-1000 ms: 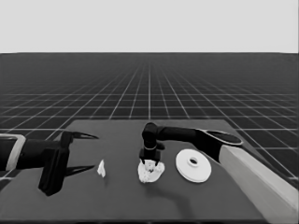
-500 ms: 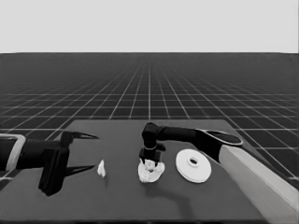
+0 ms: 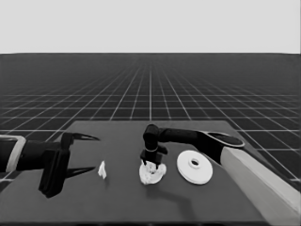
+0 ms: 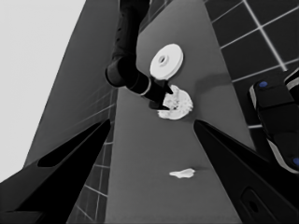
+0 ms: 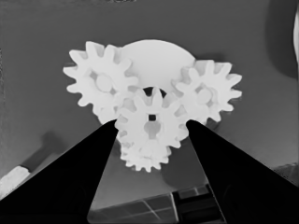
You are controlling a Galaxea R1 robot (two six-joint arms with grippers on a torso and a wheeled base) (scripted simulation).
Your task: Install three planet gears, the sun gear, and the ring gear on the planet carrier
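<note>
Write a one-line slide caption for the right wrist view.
Right gripper holds a gear between its fingers over the centre of the smaller round part, amid three other gears seated there.

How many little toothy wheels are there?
4, all at the smaller round part: one outer gear, a second outer gear, a middle gear in the right hand, and a fourth gear half hidden behind it.

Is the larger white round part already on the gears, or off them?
Off. The larger white round part lies flat on the dark table, beside the small white toothed gears, which show uncovered under the right gripper.
</note>
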